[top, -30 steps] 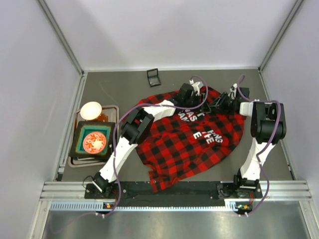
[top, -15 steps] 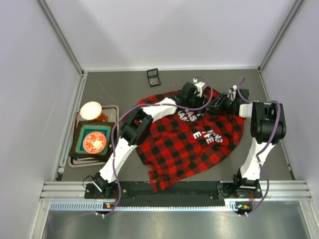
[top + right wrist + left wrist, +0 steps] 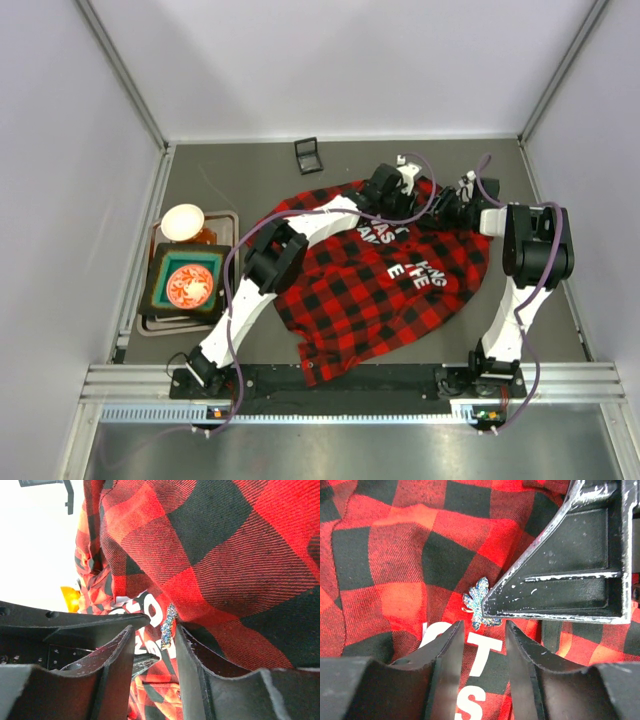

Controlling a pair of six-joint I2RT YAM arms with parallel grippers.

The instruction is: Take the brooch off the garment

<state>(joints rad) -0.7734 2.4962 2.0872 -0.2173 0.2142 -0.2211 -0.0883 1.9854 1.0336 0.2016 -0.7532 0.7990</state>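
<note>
Here, a red-and-black plaid shirt with white block lettering (image 3: pixel 400 290) lies rumpled on the grey worktop (image 3: pixel 250 180). At its far edge both arms meet over a tiny pale-blue sparkly brooch (image 3: pixel 476 602), pinned just above the lettering. The left gripper (image 3: pixel 484 627) is narrowly parted, the brooch's lower tip at its mouth. The right gripper (image 3: pixel 155 637), also narrowly parted, straddles the brooch edge-on. Beyond the shirt sits a small black square box (image 3: pixel 309 155).

Brooch (image 3: pixel 476 601) on garment (image 3: pixel 395 555), beside lettering (image 3: pixel 481 661)
</note>
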